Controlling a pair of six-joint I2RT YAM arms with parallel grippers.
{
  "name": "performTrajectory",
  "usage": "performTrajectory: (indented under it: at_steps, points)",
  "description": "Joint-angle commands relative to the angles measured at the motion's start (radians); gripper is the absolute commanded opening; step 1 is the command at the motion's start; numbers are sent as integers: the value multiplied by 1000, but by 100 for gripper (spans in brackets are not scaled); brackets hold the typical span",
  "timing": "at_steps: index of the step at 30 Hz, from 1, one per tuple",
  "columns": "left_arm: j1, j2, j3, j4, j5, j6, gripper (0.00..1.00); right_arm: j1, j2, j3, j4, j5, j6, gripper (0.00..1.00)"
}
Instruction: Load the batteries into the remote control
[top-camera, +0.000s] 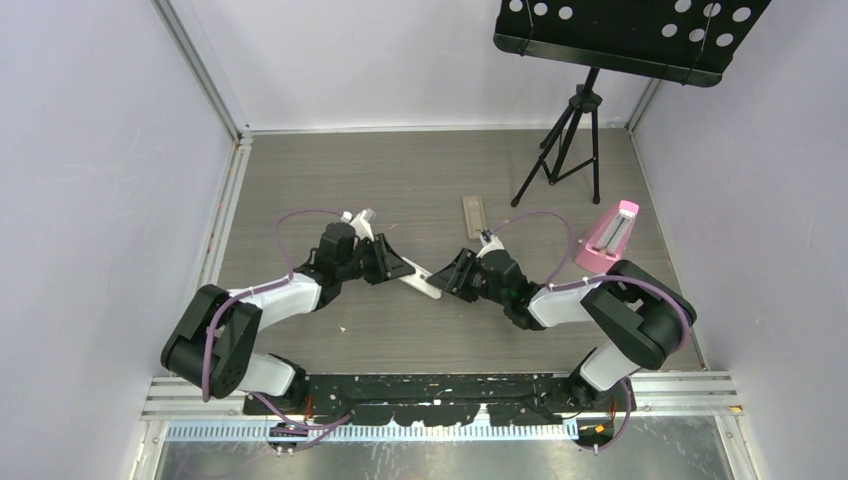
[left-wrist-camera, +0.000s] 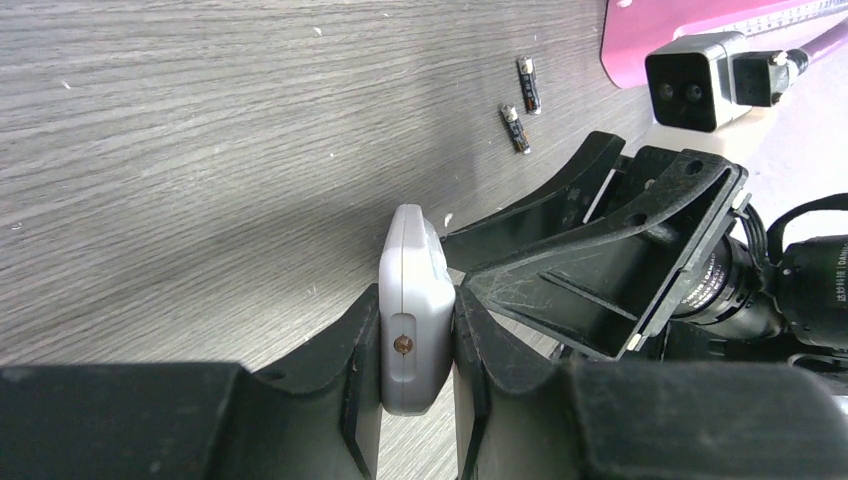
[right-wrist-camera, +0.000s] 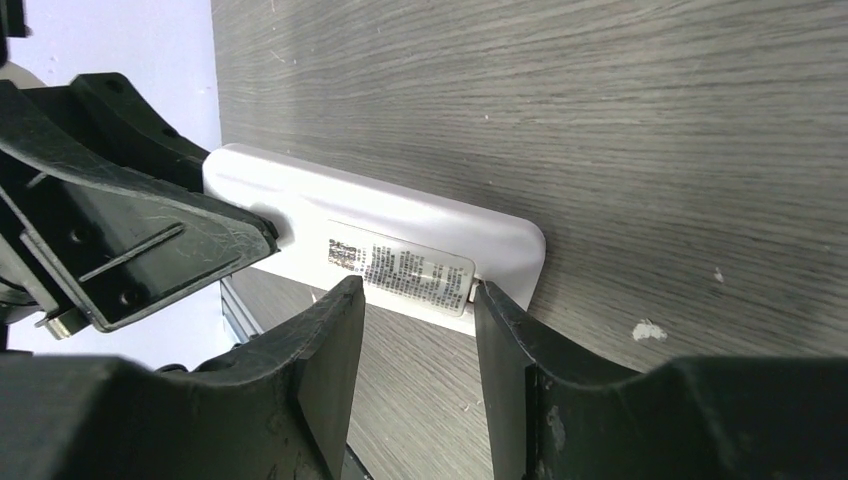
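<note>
A tan object lies on the table, behind both grippers and untouched. Two batteries (left-wrist-camera: 528, 84) (left-wrist-camera: 515, 128) lie side by side on the wood past the jaws. My left gripper (left-wrist-camera: 417, 330) (top-camera: 400, 268) is shut on the remote control, a white bar (left-wrist-camera: 415, 300) (top-camera: 421, 284), clamping its end edge-on. My right gripper (right-wrist-camera: 415, 295) (top-camera: 455, 275) is open at the bar's other end (right-wrist-camera: 380, 240), its fingertips either side of the printed label (right-wrist-camera: 400, 262). The right fingertip (right-wrist-camera: 495, 305) is at the end of the labelled battery cover.
A pink wedge-shaped object (top-camera: 608, 238) (left-wrist-camera: 680, 30) stands right of the right arm. A black music stand on a tripod (top-camera: 575, 140) occupies the back right corner. White walls close in the table on three sides.
</note>
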Motion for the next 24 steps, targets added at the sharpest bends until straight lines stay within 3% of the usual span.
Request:
performTrajectory:
  at_steps: [1, 16, 20, 24]
  points:
    - [-76, -5, -2, -272, -31, 95, 0, 22, -65, 49, 90, -69, 4, 49]
    - [-98, -44, 40, -377, -132, 141, 0, 10, -141, 16, 25, -35, 49, 48]
    - [-98, -59, 45, -393, -153, 144, 0, 8, -153, 32, -106, 4, 49, 47]
    - [-98, -79, 49, -404, -168, 150, 0, 10, -193, 74, -365, 63, 50, 45]
